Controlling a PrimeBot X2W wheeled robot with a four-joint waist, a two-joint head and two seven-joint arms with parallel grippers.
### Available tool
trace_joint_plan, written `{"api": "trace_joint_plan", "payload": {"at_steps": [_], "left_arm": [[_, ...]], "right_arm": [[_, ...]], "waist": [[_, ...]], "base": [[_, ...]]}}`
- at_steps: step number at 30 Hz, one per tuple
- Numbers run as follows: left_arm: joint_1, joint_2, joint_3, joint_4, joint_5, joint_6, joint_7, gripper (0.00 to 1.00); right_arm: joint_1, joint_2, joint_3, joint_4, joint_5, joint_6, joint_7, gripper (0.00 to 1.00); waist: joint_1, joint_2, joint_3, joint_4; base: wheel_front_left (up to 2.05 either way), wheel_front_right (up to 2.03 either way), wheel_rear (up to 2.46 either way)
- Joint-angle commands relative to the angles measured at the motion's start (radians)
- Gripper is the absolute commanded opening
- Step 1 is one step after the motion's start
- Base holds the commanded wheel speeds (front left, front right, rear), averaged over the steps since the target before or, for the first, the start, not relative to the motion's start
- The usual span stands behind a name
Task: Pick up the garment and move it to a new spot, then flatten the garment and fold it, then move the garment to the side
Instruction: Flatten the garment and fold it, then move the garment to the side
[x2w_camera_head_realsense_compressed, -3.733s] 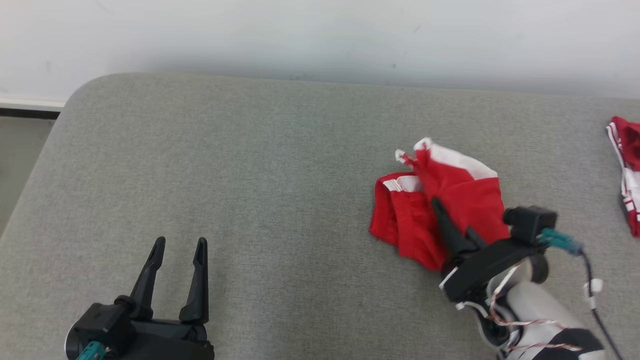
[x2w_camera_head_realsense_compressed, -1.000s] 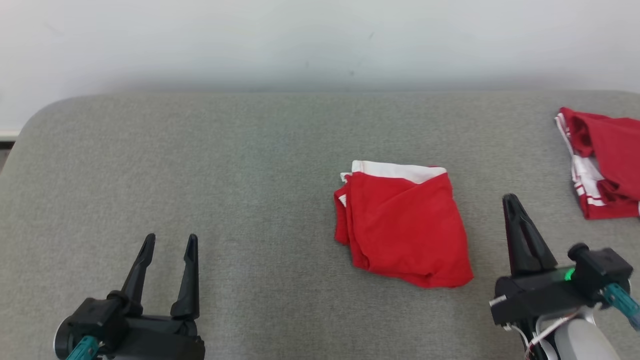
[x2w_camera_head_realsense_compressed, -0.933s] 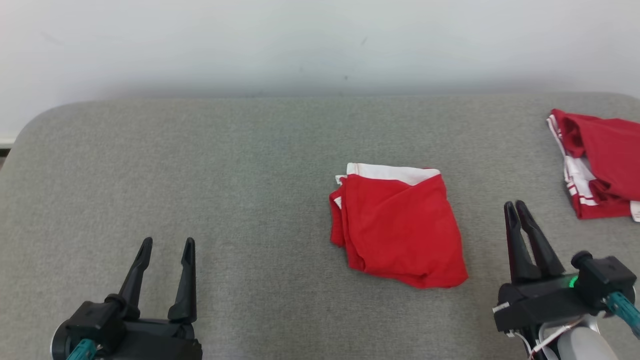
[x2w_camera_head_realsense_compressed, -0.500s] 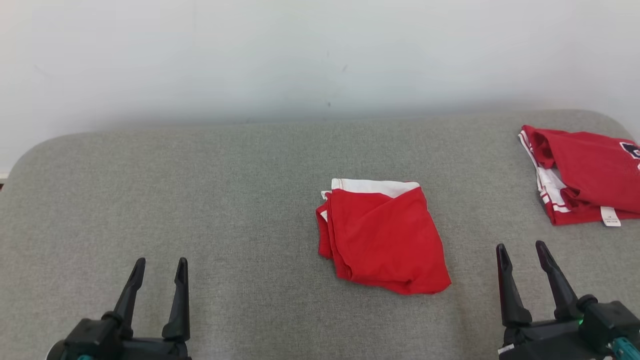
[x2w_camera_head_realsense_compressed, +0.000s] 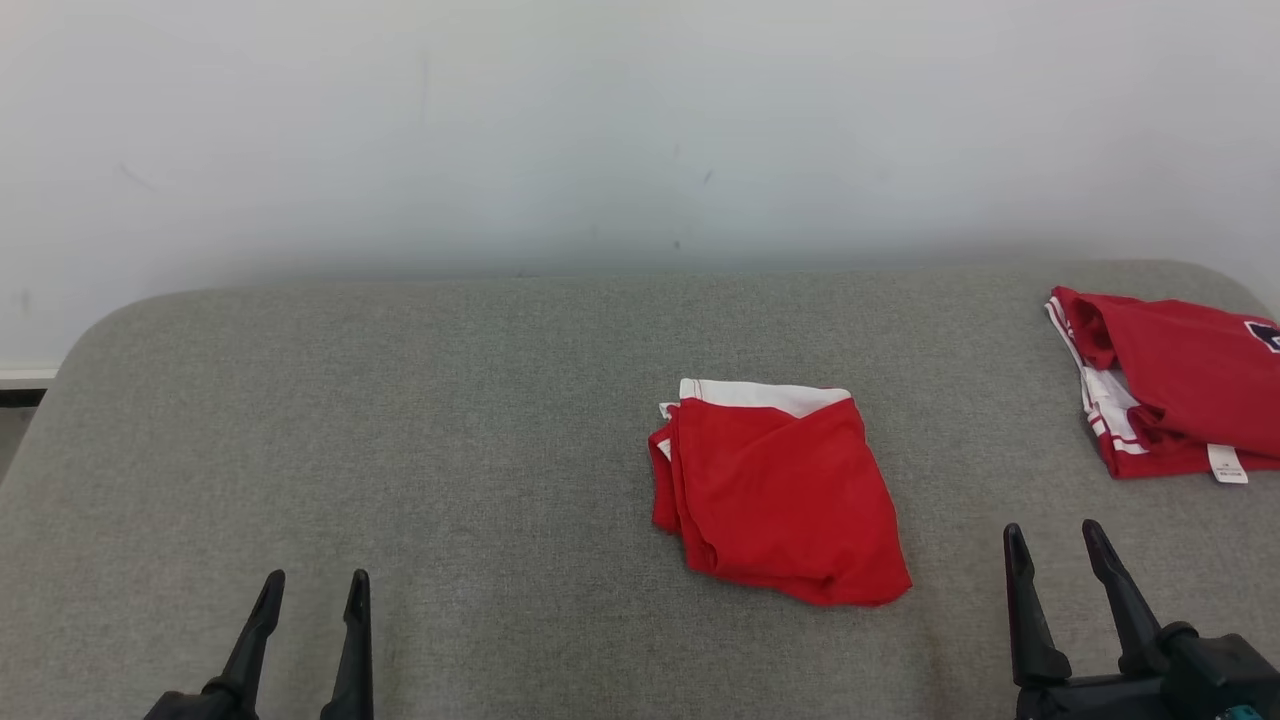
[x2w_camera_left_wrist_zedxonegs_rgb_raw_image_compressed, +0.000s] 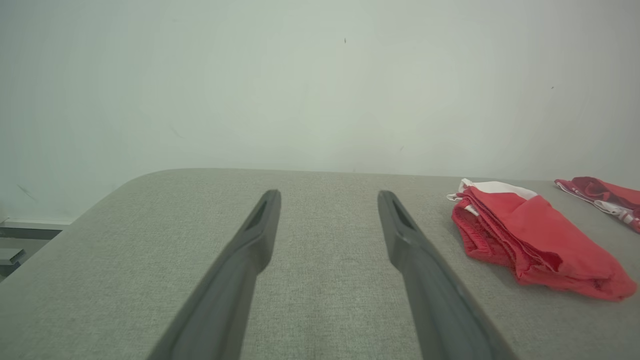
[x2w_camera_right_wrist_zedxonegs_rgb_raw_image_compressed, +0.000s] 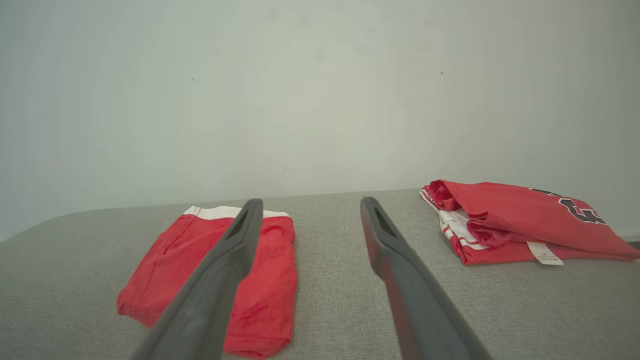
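Right gripper (x2w_camera_head_realsense_compressed: 1051, 528) is backing off the folded garment (x2w_camera_head_realsense_compressed: 780, 490), jaws now spread and empty; left gripper (x2w_camera_head_realsense_compressed: 316, 578) is idling open. You're probably regrasping next to slide it aside.

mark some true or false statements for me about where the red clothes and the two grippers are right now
1. The folded red garment lies flat on the grey padded surface. True.
2. The right gripper is shut on the folded red garment. False: its fingers stand apart with nothing between them, and it sits clear of the cloth, to its right.
3. A second red garment with white stripes lies near the right end of the surface. True.
4. The left gripper touches the folded red garment. False: it is open and well apart from it, to the left.
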Motion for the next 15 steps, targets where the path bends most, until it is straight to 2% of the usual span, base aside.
{"api": "trace_joint_plan", "payload": {"at_steps": [1,15], "left_arm": [[0.013,0.002,0.005,-0.005,0.004,0.004,0.000,1.00],[0.029,0.004,0.011,-0.006,0.005,0.002,0.000,1.00]], "right_arm": [[0.013,0.003,0.001,0.005,-0.009,0.000,0.000,1.00],[0.016,0.005,0.015,0.005,-0.032,0.000,0.014,1.00]], "waist": [[0.0001,0.0000,-0.005,0.004],[0.0001,0.0000,-0.014,0.017]], "base": [[0.00,0.00,0.00],[0.00,0.00,0.00]]}}
